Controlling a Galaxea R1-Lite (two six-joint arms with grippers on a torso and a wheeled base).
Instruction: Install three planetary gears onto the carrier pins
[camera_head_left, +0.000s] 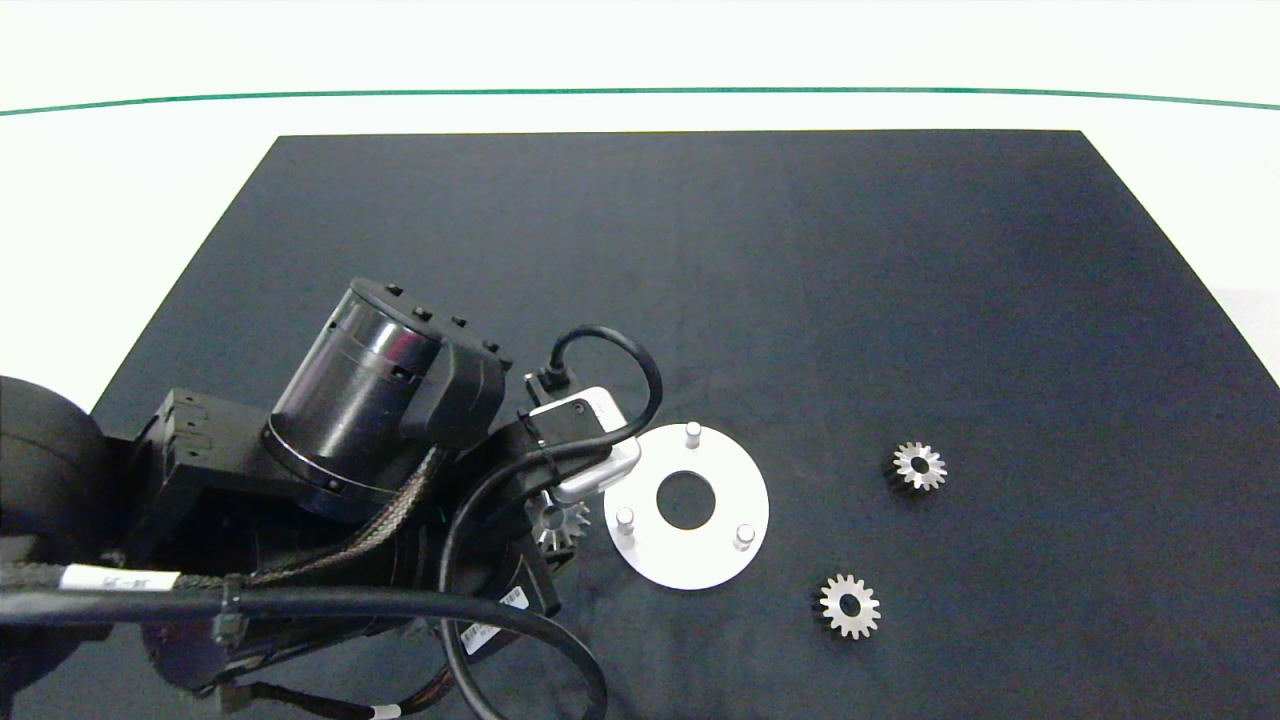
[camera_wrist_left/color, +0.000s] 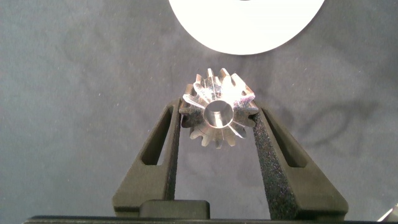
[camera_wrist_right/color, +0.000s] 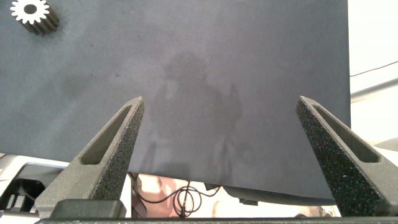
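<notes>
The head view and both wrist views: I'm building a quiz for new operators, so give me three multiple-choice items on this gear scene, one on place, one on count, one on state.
1. Where is the gripped small silver metal spur gear?
A. on a peg
B. beside the flat white ring-shaped disc
C. off the mat

2. How many short white upright pegs are bare?
A. one
B. two
C. three

3. What is the state of the right end effector?
A. open, empty
B. shut on a gear
C. holding the disc

Answers: 1 B, the left end effector holds it at the disc's edge; 2 C, no peg carries a gear; 3 A, its fingers are spread over dark mat.

Left gripper (camera_wrist_left/color: 217, 118) jaws clamped, right gripper (camera_wrist_right/color: 217, 130) spread wide.
</notes>
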